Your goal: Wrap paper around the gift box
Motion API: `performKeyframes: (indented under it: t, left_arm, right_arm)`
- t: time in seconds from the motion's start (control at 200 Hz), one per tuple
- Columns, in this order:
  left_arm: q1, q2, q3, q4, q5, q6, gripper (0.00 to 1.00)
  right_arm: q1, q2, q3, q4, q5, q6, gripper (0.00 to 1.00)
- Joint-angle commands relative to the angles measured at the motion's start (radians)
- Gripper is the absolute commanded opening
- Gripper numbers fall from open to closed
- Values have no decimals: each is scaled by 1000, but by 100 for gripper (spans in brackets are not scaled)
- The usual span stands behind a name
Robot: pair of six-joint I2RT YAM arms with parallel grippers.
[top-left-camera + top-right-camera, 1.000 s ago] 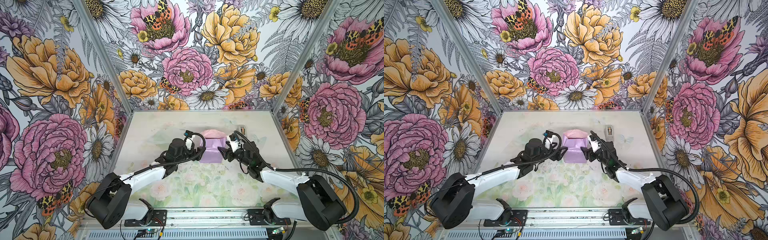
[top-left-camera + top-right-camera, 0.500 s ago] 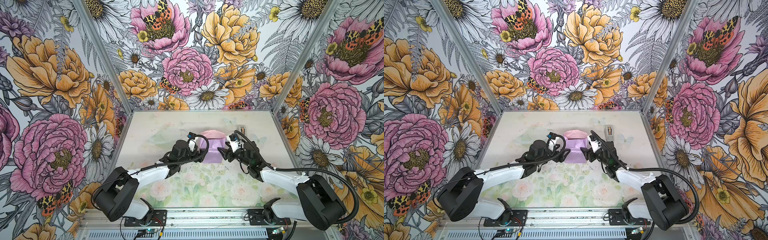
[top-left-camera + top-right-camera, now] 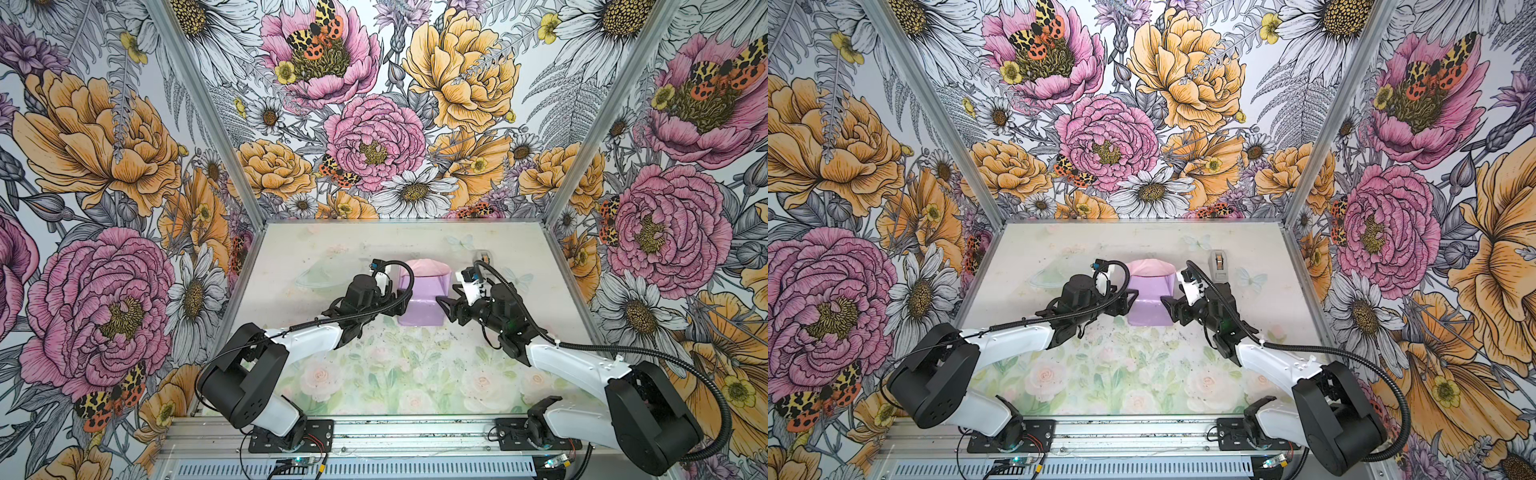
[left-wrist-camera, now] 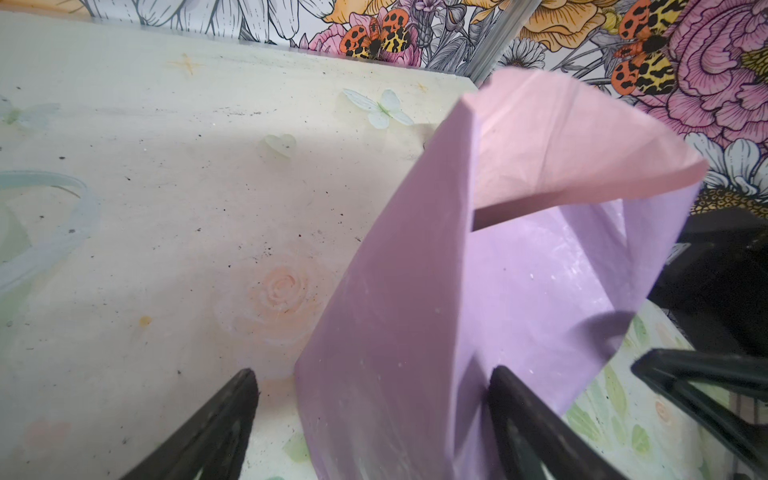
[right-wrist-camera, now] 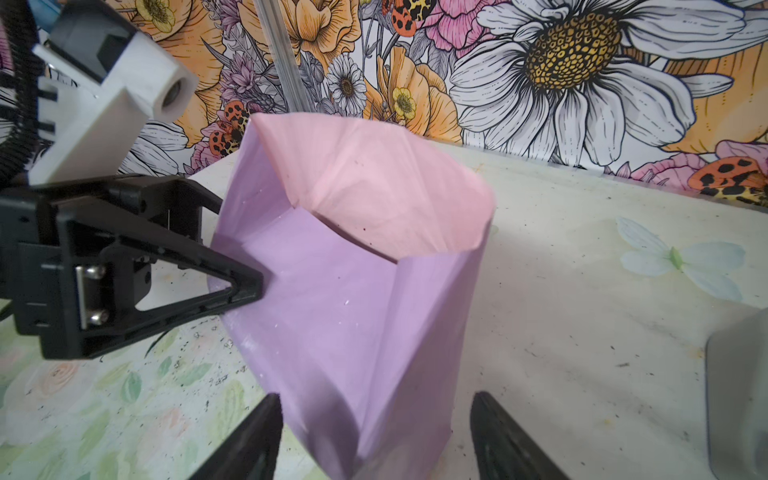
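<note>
The paper [image 3: 419,301] [image 3: 1148,303] is folded up around a squarish shape mid-table, lilac face outward. Its pale pink inner face [image 5: 374,183] shows on a loose flap curling over the far end. The gift box is hidden under the paper. My left gripper [image 3: 397,299] [image 4: 372,409] is open and straddles the parcel's left edge; one fingertip [image 4: 509,399] rests against the lilac top and the other stands clear over the table. My right gripper [image 3: 446,309] [image 5: 376,432] is open at the parcel's right side, and a folded lilac edge lies between its spread fingers.
A grey tape dispenser [image 3: 1218,264] [image 5: 739,395] stands at the back right, just behind my right wrist. The floral mat [image 3: 395,374] covers the table. Patterned walls close in the left, back and right sides.
My left arm has shifted a little to the right, towards the parcel. My right gripper's jaws have widened slightly. The paper keeps its shape.
</note>
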Motion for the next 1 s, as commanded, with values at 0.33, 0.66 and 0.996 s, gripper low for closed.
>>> performKeyframes:
  t: [0.33, 0.66, 0.996]
  left_arm:
    - [-1, -11, 16, -196, -121, -5, 87]
    - [-19, 9, 34, -223, -131, 35, 87]
    - [-33, 11, 40, -215, -129, 47, 87]
  right_arm:
    - [-2, 120, 110, -142, 220, 107, 67]
    - [5, 23, 112, -118, 51, 126, 72]
    - [8, 186, 235, -85, -11, 93, 76]
